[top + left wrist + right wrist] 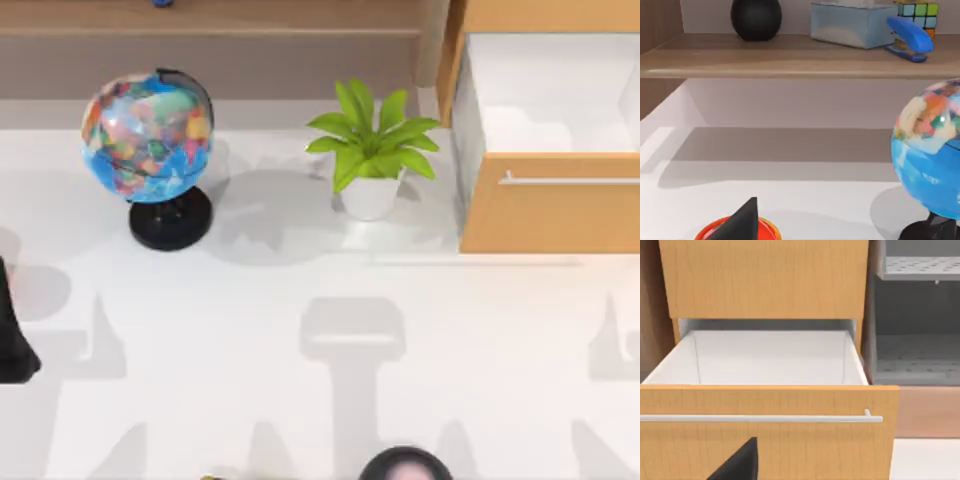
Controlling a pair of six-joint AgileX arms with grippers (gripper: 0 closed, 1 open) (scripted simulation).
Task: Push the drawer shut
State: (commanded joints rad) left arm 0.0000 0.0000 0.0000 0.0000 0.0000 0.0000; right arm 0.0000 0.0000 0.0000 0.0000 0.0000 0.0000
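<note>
The drawer stands pulled open at the upper right of the counter, its handle facing the right end effector, whose grip I cannot tell.

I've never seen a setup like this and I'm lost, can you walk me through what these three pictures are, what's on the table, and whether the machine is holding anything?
This is a rendered simulation of two AgileX arms at a white table. One picture looks down from above; the other two come from cameras on each arm's wrist.

From above you see a globe on a black stand, a potted plant and, at the right, the drawer pulled open, with a wooden front, a silver bar handle and white inner walls.

The left wrist view faces the globe and a wooden shelf carrying a black round object, a pale box, a blue stapler and a colour cube.

The right wrist view faces the drawer front head-on. Nothing appears to be held.
</note>
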